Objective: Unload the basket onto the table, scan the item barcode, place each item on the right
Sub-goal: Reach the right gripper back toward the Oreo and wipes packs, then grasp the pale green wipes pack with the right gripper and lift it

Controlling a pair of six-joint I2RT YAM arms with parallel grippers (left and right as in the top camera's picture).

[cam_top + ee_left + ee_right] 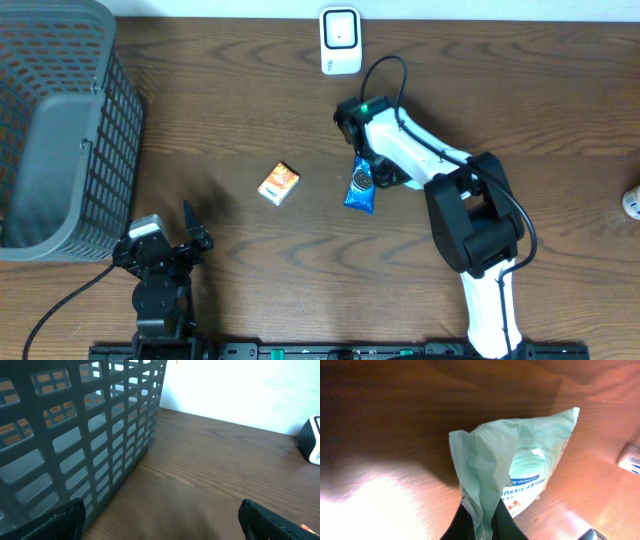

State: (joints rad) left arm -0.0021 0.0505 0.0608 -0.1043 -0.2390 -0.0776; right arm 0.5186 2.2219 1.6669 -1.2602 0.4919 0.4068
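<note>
While pinched in the right hand [482,522], packet [520,460] crinkled, blue-green, printed | left hand [160,520] wide open

Left claw [197,226] wide open, left arm [160,298] folded low; right claw [480,521] tightly shut, right arm [474,222] outstretched forward.

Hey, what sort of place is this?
Probably a mock shop checkout on a wooden table: a white barcode scanner, a grey basket, a blue packet and an orange box.

Overhead cam top-down; wrist cams low, near table [210,475].
</note>
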